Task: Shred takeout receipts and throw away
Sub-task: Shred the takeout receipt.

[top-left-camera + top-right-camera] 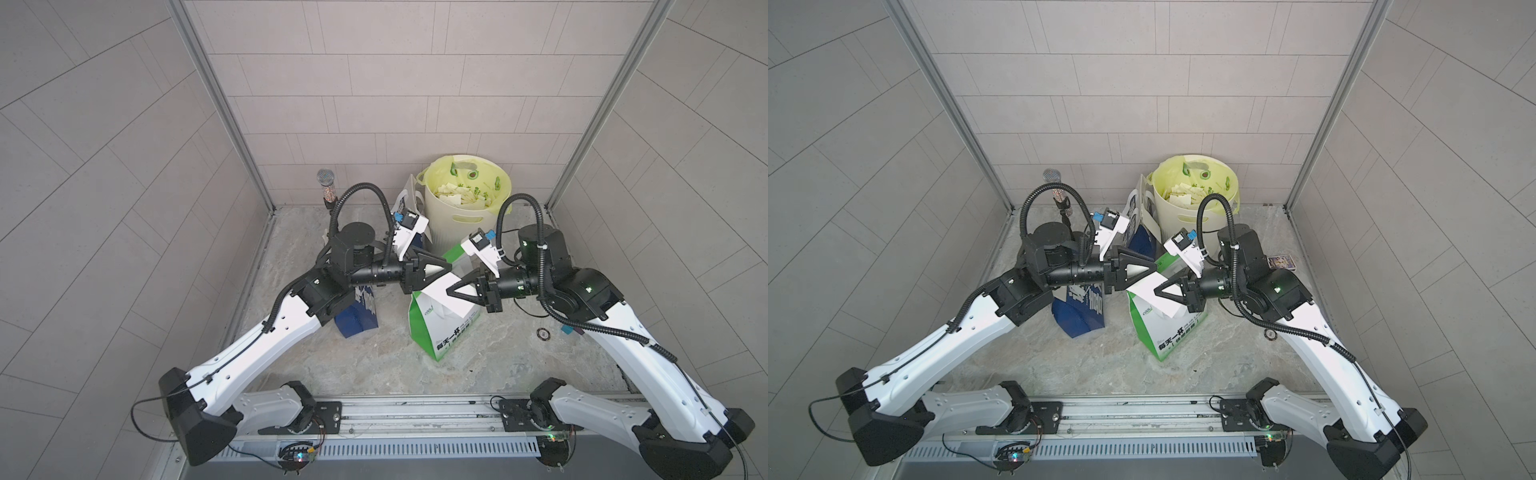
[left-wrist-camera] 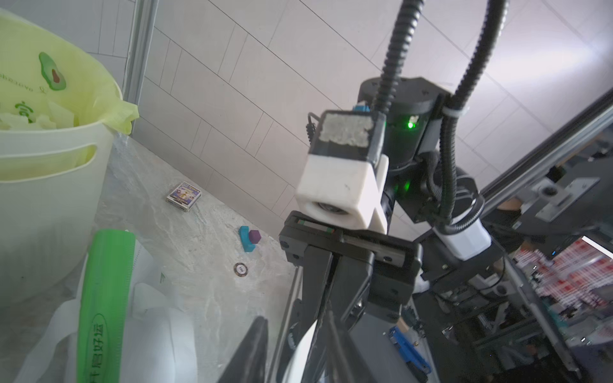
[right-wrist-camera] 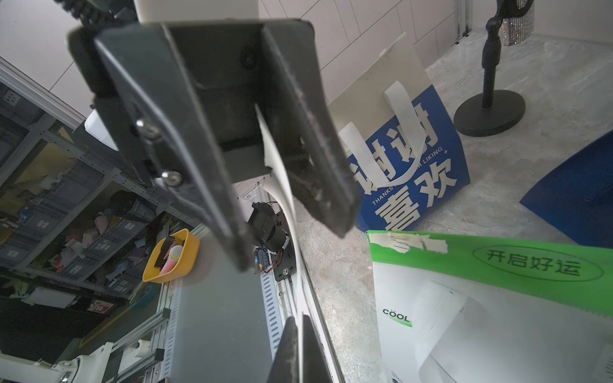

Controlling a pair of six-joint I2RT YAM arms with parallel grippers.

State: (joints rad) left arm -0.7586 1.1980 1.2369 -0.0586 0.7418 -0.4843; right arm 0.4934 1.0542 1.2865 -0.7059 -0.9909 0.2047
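Observation:
A white takeout receipt (image 1: 432, 293) (image 1: 1144, 287) (image 3: 278, 165) hangs in the air over the green-and-white bag (image 1: 440, 336) (image 1: 1167, 338) (image 3: 497, 262). My right gripper (image 1: 449, 291) (image 1: 1156, 292) (image 3: 300, 351) is shut on one end of it. Facing it, my left gripper (image 1: 448, 267) (image 1: 1153, 271) (image 3: 292, 245) (image 2: 295, 361) has its jaws apart around the other end, with the slip lying against one finger. Another white slip (image 3: 441, 315) rests on the bag's face. The lined bin (image 1: 457, 226) (image 1: 1187, 218) (image 2: 49, 199) at the back holds paper scraps (image 1: 461, 195).
One blue bag (image 1: 357, 320) (image 1: 1079, 316) lies under my left arm. Another blue bag (image 1: 1142, 237) (image 3: 408, 159) leans by the bin. A microphone on a stand (image 1: 327, 183) is at the back left. At the right lie a card box (image 1: 1282, 262), a chip (image 1: 543, 333) and small blocks (image 2: 248, 237).

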